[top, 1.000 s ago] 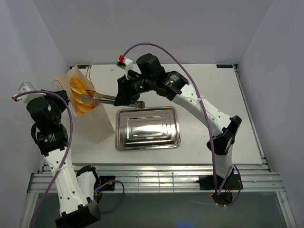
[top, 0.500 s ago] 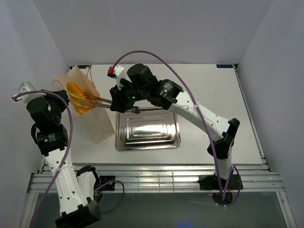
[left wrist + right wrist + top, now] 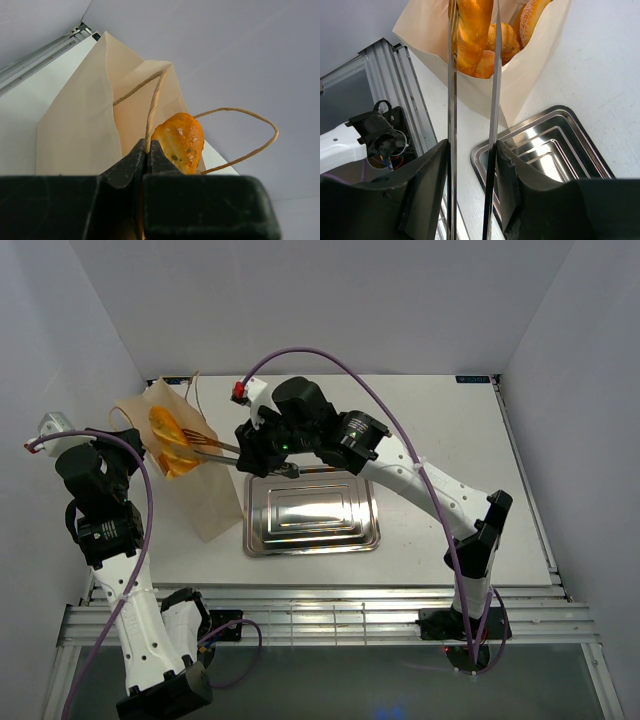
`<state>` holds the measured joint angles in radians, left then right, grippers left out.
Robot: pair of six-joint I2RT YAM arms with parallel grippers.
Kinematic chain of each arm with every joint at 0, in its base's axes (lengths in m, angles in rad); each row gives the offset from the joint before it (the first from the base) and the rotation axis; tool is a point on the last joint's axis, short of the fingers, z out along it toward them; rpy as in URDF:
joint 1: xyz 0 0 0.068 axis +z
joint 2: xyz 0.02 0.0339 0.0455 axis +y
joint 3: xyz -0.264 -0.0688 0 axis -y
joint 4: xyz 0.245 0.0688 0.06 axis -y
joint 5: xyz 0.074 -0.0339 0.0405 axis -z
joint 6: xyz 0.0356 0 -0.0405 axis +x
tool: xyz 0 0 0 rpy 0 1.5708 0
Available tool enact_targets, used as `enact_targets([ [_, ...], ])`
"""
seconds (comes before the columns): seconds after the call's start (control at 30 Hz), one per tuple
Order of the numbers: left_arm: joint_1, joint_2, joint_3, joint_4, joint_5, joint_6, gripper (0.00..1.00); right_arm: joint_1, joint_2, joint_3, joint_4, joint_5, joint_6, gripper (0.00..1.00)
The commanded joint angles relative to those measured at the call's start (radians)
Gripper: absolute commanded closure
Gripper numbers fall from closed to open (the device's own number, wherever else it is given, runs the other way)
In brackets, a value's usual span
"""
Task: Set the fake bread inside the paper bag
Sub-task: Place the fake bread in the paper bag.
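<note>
The cream paper bag (image 3: 208,502) leans at the table's left, mouth tilted toward the right arm. My left gripper (image 3: 146,150) is shut on one brown cord handle (image 3: 153,102), holding the bag (image 3: 80,125) up. Several golden pieces of fake bread (image 3: 170,438) fill the mouth; a seeded end (image 3: 181,140) pokes out beside my fingers. My right gripper (image 3: 470,150) holds long metal tongs (image 3: 451,90), whose tips reach into the bag (image 3: 520,85). A baguette (image 3: 472,27) lies between the tong arms, with rolls beside it.
A shiny steel tray (image 3: 310,510) lies right of the bag, nothing on it, and shows under the tongs (image 3: 555,150). Aluminium rails (image 3: 330,615) run along the near edge. White walls close in the left, back and right.
My right arm has dipped slightly and turned the tongs with the baguette in the bag's mouth. The bag has shifted slightly. The left gripper has stayed on the handle.
</note>
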<state>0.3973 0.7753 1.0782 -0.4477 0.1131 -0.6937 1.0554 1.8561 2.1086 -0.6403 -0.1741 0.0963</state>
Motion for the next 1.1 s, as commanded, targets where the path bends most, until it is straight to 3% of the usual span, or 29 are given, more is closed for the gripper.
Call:
enact_targets([
  [0.0,0.0,-0.014,0.034,0.009,0.007,-0.001,1.0,0.0,-0.046,-0.004,0.054,0.038,-0.024,0.53],
  [0.37,0.0,-0.018,0.028,0.009,0.007,-0.001,1.0,0.002,-0.046,-0.015,0.062,0.035,-0.017,0.52],
  [0.73,0.0,-0.021,0.025,0.009,0.005,-0.001,1.0,0.002,-0.1,-0.045,0.096,0.048,0.025,0.67],
  [1.07,0.0,-0.021,0.034,0.001,0.002,0.006,1.0,-0.005,-0.268,-0.042,0.146,0.12,0.045,0.76],
])
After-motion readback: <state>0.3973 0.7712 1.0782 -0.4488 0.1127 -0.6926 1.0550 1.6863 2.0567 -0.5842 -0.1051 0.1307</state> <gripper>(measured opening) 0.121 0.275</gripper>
